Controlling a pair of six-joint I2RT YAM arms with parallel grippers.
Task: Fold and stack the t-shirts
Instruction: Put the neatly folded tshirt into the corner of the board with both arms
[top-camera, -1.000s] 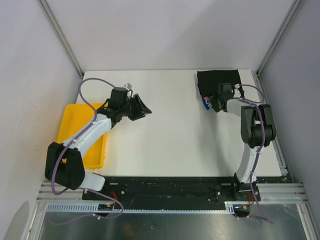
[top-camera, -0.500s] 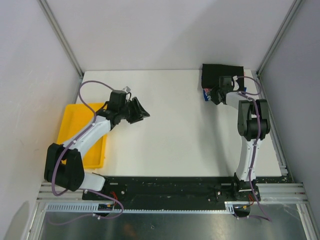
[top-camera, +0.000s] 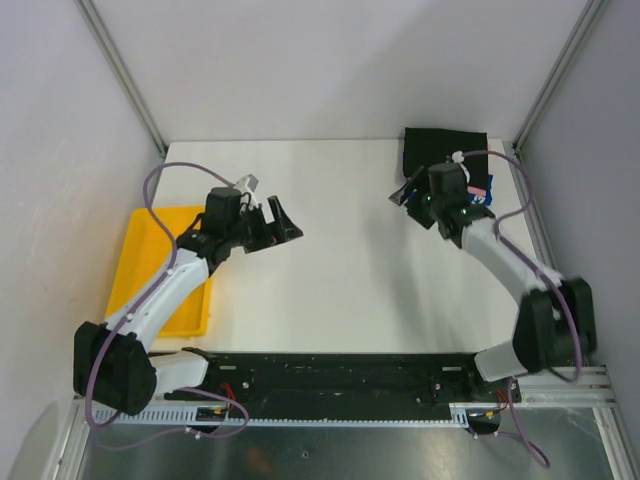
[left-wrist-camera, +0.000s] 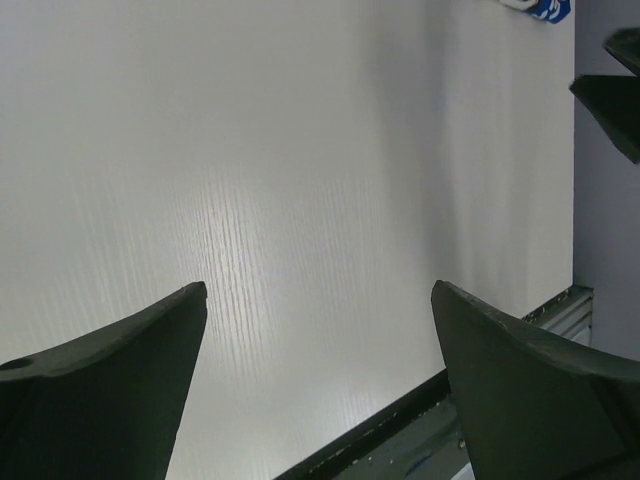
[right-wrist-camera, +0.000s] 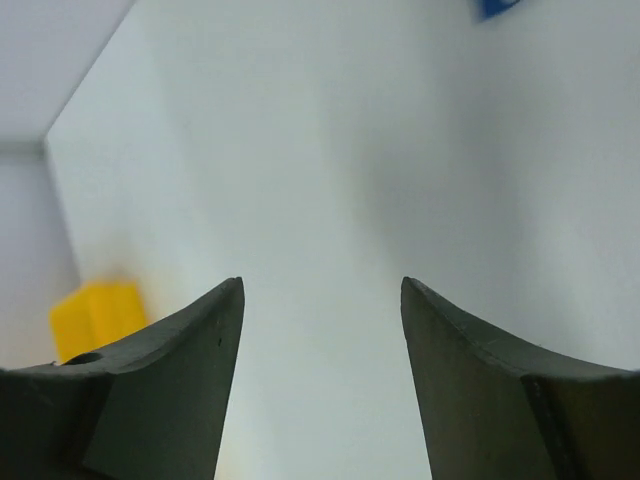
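White table (top-camera: 340, 290) fills both of your wrist views, and both grippers hang over it holding nothing. Your right gripper (top-camera: 404, 192) has its fingers spread wide apart. The folded black t-shirt (top-camera: 445, 150) lies just beyond it, toward the far right corner, and a sliver of a pink t-shirt (top-camera: 481, 188) shows behind its wrist, by the black one's near edge. Your left gripper (top-camera: 287, 220) is spread even wider and sits well apart from the shirts. In its wrist view a corner of the blue-and-white t-shirt (left-wrist-camera: 535, 6) shows at the top right, far ahead of the fingertips. The yellow tray (top-camera: 150, 290) sits behind this gripper, beside its arm.
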